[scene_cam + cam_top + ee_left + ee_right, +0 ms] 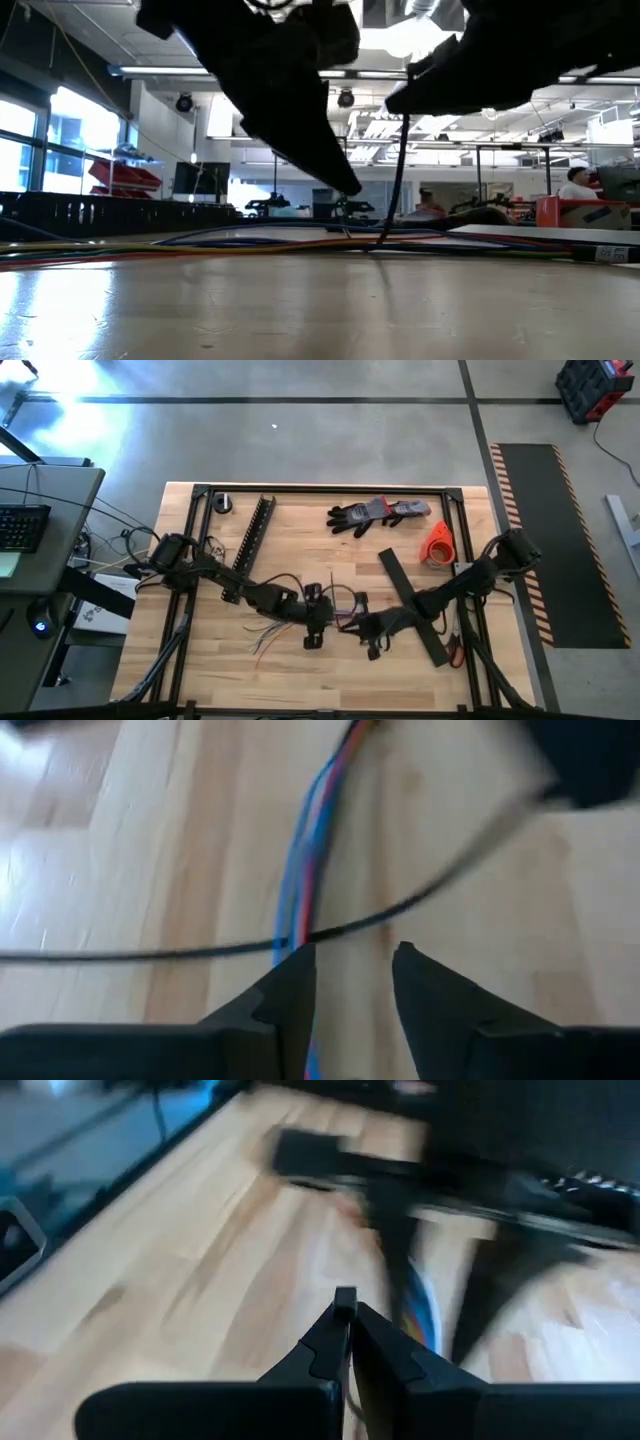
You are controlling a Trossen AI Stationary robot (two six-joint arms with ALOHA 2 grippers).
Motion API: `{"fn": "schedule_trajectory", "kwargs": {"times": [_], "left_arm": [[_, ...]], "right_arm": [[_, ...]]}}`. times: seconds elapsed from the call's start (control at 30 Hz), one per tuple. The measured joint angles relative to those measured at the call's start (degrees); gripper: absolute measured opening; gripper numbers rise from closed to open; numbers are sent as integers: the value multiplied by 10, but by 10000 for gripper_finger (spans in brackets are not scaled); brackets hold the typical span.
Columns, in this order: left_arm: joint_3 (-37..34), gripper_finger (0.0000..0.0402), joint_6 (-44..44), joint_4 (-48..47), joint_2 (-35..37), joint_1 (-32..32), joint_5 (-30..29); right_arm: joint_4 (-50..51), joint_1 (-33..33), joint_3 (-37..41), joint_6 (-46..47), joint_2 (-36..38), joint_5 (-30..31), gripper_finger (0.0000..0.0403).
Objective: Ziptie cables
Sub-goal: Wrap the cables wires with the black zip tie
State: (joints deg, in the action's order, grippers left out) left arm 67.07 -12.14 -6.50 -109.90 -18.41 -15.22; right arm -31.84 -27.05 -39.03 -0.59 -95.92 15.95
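The cables [283, 632] are thin orange, blue, white and dark wires lying flat mid-table, fanning out toward the near-left. In the left wrist view the cables [312, 830] run straight away, crossed by a thin black zip tie [420, 895]. My left gripper [352, 965] is open and hovers over the bundle, which passes by one fingertip; in the low view its tips [350, 188] stand just above the wires [250, 243]. My right gripper [346, 1302], just right of the left one [315, 612], is shut on the zip tie [400, 170]. My right gripper pinches the zip tie's upper end [345, 1293] between its two fingertips, coming from above and the right. The tie [398, 180] hangs nearly straight down from the fingers, and its lower end meets the cables [380, 243] on the table.
A long black slotted bar [252, 535] lies far-left, with a small round black object [222, 503] near the corner. Black gloves [375, 513] and an orange roll [437, 543] sit far-right. A flat black strip [412, 605] lies under the right arm. Black rails [320, 488] frame the table.
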Motion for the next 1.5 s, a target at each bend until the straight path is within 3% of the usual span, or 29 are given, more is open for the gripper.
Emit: {"fn": "schedule_trajectory", "kwargs": {"times": [0.17, 0.27, 0.5, 0.8, 0.97, 1.23, 1.5], "left_arm": [[-30, 124, 10, 80, -1, -26, -61], [-65, 124, 9, 174, -2, -32, -111], [-134, 124, 34, 377, -5, -29, -84], [-145, 121, 39, 486, -47, -29, -79], [-145, 94, 51, 501, -56, -33, -110], [-145, 10, 73, 532, -56, -34, -93], [-145, 0, 66, 530, -56, -38, -100]], "right_arm": [[-109, 24, 55, 17, 0, -8, 0], [-122, 31, 57, 17, 0, -32, 0], [-117, 38, 45, 6, -1, -56, 0], [-121, 43, 45, 6, -1, -52, 0], [-116, 43, 45, 8, -1, -50, 0], [-109, 42, 45, 20, -1, -50, 0], [-100, 42, 45, 21, -1, -49, 0]]}}
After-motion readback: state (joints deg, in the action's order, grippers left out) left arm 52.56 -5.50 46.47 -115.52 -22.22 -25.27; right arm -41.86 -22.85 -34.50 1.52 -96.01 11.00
